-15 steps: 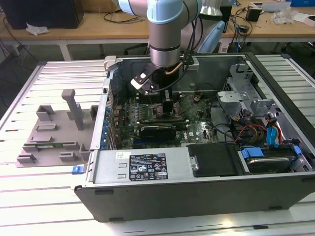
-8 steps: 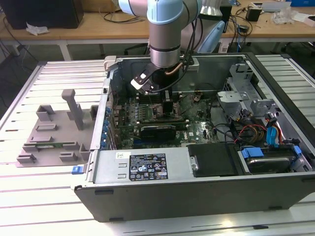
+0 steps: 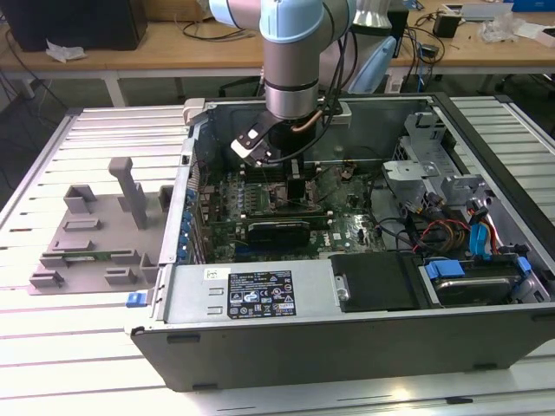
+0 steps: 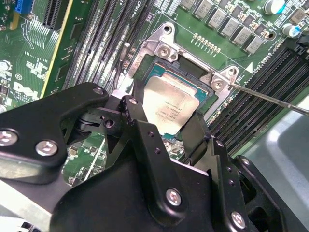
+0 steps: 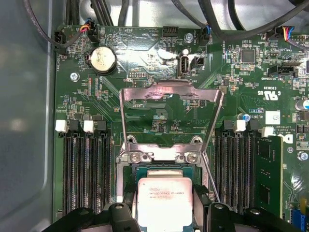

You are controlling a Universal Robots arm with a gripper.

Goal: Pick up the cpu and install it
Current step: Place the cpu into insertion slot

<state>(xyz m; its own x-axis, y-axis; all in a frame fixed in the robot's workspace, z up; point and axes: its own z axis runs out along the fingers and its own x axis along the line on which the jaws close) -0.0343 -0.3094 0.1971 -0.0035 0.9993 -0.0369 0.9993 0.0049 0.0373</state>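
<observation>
My black two-finger gripper [image 4: 166, 123] is clamping the cpu [image 4: 170, 104], a small flat square chip with silver-grey metal top, my fingers [image 4: 137, 121] pressing on opposite edges. I am holding it at the black-framed square socket [image 4: 190, 72]. Beyond, a steel hinged plate [image 5: 171, 92] is standing open on the green motherboard [image 5: 96, 106].

Worktable [image 3: 52, 347] is pale ribbed metal slats, glare bright on the near-left slats; behind it a long wooden bench [image 3: 130, 56] on white legs [image 3: 113, 87]; black box [image 3: 74, 22] at the bench's end on the exterior view's left; loose cables [image 3: 434, 39] on its right end; crumpled white wrap [image 3: 65, 52] beside the box; space under the bench dark.
</observation>
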